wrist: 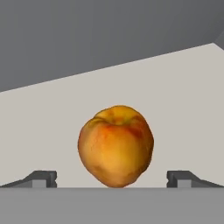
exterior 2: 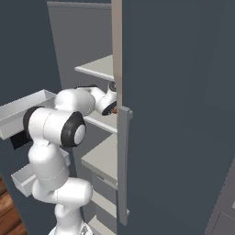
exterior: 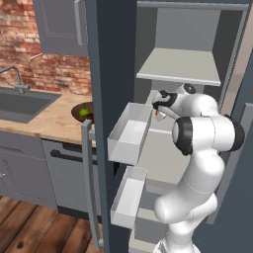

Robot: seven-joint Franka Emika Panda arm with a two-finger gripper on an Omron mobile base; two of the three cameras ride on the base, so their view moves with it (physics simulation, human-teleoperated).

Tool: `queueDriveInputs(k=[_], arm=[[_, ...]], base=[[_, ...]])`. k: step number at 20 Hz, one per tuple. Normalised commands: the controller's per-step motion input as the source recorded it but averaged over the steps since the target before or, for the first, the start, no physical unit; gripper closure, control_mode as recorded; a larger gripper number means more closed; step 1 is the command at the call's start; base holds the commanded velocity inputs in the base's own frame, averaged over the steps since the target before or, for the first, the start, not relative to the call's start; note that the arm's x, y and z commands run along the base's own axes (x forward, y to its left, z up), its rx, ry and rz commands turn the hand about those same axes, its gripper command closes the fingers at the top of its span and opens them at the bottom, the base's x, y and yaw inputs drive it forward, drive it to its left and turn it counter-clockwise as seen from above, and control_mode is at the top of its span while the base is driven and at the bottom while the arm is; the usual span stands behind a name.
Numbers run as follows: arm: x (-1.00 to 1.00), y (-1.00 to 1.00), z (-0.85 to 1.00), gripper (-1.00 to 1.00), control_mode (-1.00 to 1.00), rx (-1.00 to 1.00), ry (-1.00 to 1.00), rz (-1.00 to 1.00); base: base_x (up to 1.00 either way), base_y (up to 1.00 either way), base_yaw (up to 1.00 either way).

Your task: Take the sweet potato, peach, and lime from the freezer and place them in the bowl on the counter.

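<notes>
Inside the freezer [exterior: 116,59], the arm reaches over a pale shelf [wrist: 175,87] with the gripper [wrist: 111,179] pointed straight at the peach [wrist: 116,146]. From the hand view the peach sits between the two fingertips [wrist: 41,178], which stand wide apart on either side of it with clear gaps to its skin, so the jaws are open and hold nothing. The peach rests on the shelf, orange with a red flush near its top, and the grey back wall rises behind it.

From the left base view the hand sits at the level of the middle shelf, just past the upper white door bin [exterior: 129,133], and a small orange speck that is probably the peach shows just beside the dark wrist. A second bin [exterior: 127,197] hangs lower on the open door, whose long grey handle [exterior: 89,183] runs down its edge. From the right base view the other door edge hides most of the hand, so the fingers cannot be made out there.

Off to the left, the bowl [exterior: 78,112] stands on the counter [exterior: 49,121], partly hidden by the freezer door, with the lime [exterior: 84,112] lying in it. The sink [exterior: 22,105] is set into the counter further left, below the brick wall [exterior: 29,54].
</notes>
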Motion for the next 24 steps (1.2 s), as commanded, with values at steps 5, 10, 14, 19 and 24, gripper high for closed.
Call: queueDriveInputs(k=[5, 10, 14, 19, 24], arm=[[0.25, 0.0, -0.17, -1.0, -1.0, 0.0, 0.04, 0.0], [0.22, 0.0, -0.16, -1.0, -1.0, 0.0, 0.03, 0.0], [0.22, 0.0, -0.15, -1.0, -1.0, 0.0, 0.02, 0.0], [0.18, 0.0, -0.17, -1.0, -1.0, 0.0, 0.0, 0.0], [0.04, 0.0, -0.51, 1.0, -1.0, 0.0, 0.05, 0.0]], base=[[0.0, 0.0, 0.0], [0.0, 0.0, 0.0], [0.0, 0.0, 0.0], [0.0, 0.0, 0.0], [0.0, 0.0, 0.0]])
